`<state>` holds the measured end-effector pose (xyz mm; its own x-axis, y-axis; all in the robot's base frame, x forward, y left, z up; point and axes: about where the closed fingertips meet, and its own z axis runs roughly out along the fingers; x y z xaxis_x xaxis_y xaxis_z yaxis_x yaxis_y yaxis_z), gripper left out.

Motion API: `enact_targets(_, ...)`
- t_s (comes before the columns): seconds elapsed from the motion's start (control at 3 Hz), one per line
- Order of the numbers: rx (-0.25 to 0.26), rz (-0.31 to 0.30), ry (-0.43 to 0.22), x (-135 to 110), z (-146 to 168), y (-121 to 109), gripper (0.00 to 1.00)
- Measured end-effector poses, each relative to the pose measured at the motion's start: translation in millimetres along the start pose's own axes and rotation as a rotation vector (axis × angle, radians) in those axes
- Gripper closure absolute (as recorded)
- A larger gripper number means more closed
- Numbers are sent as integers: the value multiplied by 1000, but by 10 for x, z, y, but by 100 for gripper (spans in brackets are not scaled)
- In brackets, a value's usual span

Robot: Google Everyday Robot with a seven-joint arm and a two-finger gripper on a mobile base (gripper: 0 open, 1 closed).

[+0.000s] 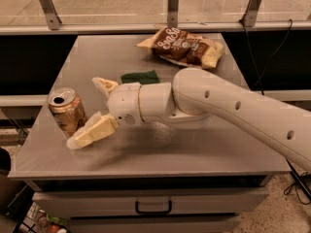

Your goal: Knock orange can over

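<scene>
Office-like lab: hand (86,111) over grey drawer cabinet (146,198) beside a glass railing (107,4).

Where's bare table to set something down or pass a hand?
Free: back-left corner of the table, bordered by orange can, green sponge and chip bag; front strip along the near edge. Crowded: around the can, where the gripper sits, fingers open, and centre under the arm.
</scene>
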<state>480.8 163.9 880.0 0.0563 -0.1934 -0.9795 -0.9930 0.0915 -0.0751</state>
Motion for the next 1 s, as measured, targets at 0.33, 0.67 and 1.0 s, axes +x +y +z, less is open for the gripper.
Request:
enact_targets(0.33, 5, -5, -44, 5, 53, 35, 18)
enact_targets(0.67, -5, -21, -75, -50, 103, 74, 41)
enact_targets(1.0, -9, -24, -75, -62, 118, 89, 64)
